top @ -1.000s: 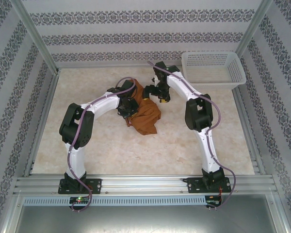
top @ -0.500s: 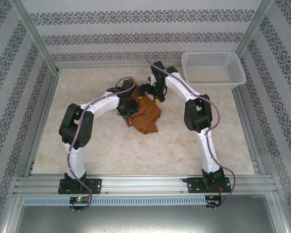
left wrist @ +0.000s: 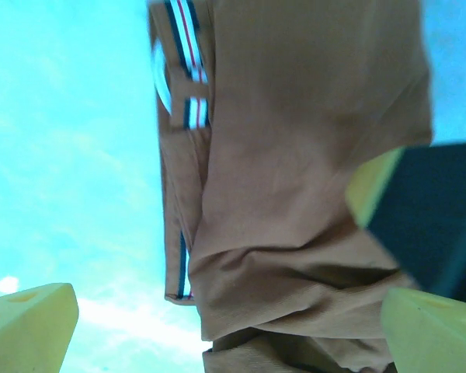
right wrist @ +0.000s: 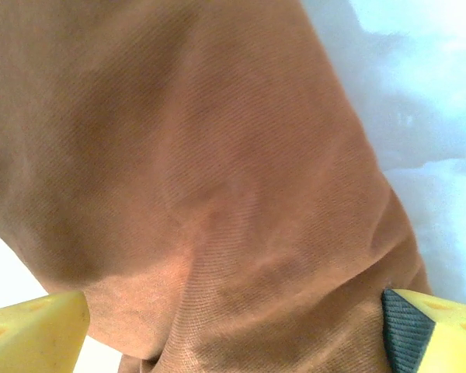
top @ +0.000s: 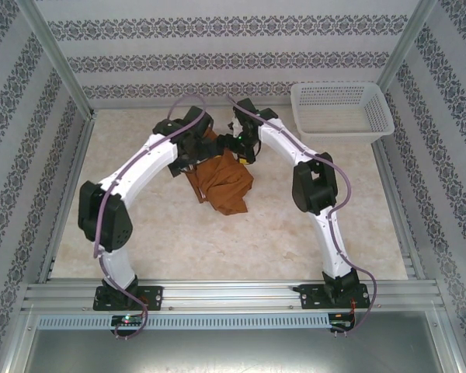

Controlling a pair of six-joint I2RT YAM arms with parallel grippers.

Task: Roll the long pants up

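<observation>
Left gripper (left wrist: 229, 326) is open wide: we see its yellow fingertips (left wrist: 31, 318) at the two bottom corners of the wrist view, nothing pinched between them. It sits high over the long pants (top: 221, 183), which show as rust-brown cloth running down the middle of that view, with a striped waistband (left wrist: 188, 66) edge at upper centre. Right gripper (right wrist: 233, 326) is open too, with yellow tips at the bottom left and bottom right of its own view and brown cloth close in front; we can't tell if the tips touch it. In the top view we see the pants as a bunched heap on the pale desk (top: 295, 233), upper middle of the frame, with both arms bent in over its top edge. White basket (top: 338, 109) sits at upper right, well apart from the pants.
</observation>
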